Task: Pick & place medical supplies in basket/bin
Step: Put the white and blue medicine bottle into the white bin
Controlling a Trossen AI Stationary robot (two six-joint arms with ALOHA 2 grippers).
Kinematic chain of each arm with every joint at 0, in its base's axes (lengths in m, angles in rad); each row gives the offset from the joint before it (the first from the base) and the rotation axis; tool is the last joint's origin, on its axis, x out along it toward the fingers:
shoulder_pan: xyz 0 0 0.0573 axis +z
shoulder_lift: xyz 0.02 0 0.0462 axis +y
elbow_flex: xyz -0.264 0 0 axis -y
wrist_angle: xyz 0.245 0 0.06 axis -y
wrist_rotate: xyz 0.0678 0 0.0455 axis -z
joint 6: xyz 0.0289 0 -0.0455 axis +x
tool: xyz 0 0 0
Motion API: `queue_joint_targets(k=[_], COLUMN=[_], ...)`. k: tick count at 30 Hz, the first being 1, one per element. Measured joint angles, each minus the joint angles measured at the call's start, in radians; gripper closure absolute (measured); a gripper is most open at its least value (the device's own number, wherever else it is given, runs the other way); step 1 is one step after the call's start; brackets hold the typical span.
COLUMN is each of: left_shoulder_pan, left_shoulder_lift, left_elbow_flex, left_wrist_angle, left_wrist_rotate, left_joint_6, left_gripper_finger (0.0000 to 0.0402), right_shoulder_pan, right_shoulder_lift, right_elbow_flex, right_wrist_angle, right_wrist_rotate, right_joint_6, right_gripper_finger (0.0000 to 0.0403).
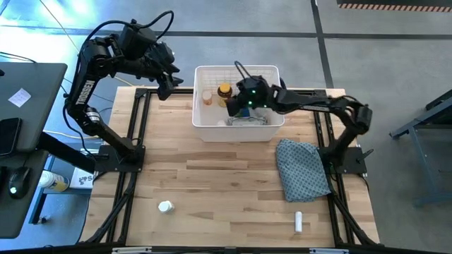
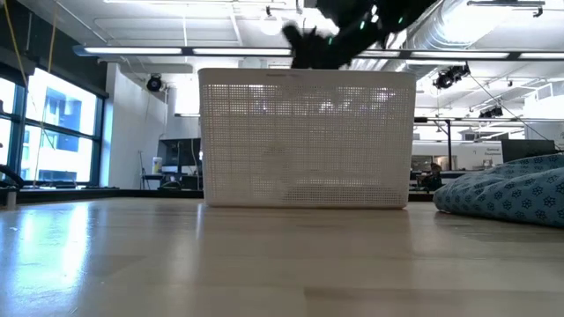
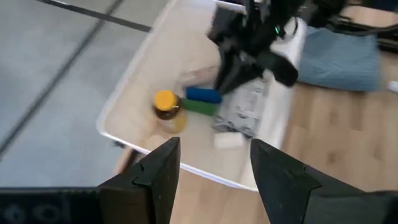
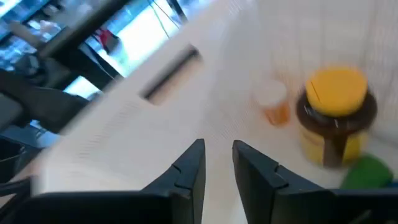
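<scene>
Our right gripper [image 1: 231,106] hangs over the middle of the white bin [image 1: 272,128], just above its rim, fingers [image 4: 186,171] drawn narrow with only a slim gap between them and nothing held; in the low view we see it as a dark shape [image 2: 310,44] above the bin's latticed wall [image 2: 307,141]. Just beside the gripper inside the bin stands the amber bottle with the yellow cap [image 1: 224,92], with a small orange vial with a white cap [image 1: 206,97] next to it; the left wrist view also shows us a blue oblong piece [image 3: 203,94] lying against a green one [image 3: 200,106], a crinkly packet [image 3: 242,112] and a small white piece [image 3: 228,140] on the bin's floor. Our left gripper [image 1: 167,89] waits just off the bin's left wall, above the table edge, fingers [image 3: 163,171] spread wide and empty. To the right of the bin, on the wooden table [image 1: 212,183], lies the blue-grey patterned cloth [image 1: 302,169]; well apart, near the table's front edge, we see a white pill bottle [image 1: 165,207] to the left and a white tube [image 1: 298,221] to the right, both outside the bin.
</scene>
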Motion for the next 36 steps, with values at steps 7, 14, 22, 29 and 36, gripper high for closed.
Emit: queue_joint_targets(k=[7, 14, 22, 29, 36], left_shoulder_pan=[-0.001, -0.001, -0.161, -0.413, -0.664], left_shoulder_lift=[-0.006, -0.056, -0.165, -0.222, -0.213], left_elbow_flex=[-0.034, -0.098, -0.237, -0.437, -0.537], left_wrist_angle=[-0.023, -0.021, -0.020, -0.021, 0.007], left_wrist_rotate=[0.080, 0.151, 0.195, 0.053, -0.006], left_joint_6=[-0.072, -0.159, -0.256, -0.382, -0.576], left_gripper_finger=[0.0175, 0.0175, 0.0175, 0.0175, 0.0175], right_shoulder_pan=[0.087, 0.204, 0.338, 0.429, 0.498], right_shoulder_lift=[-0.149, -0.232, -0.296, -0.309, -0.308], right_elbow_flex=[0.000, 0.000, 0.000, 0.000, 0.000], right_wrist_angle=[-0.014, -0.025, -0.019, 0.006, 0.009], right_wrist_rotate=[0.107, 0.137, 0.129, 0.052, 0.024], right_joint_6=[-0.058, -0.071, -0.058, -0.054, 0.056], right_gripper_finger=[0.0330, 0.0330, 0.0329, 0.0329, 0.0329])
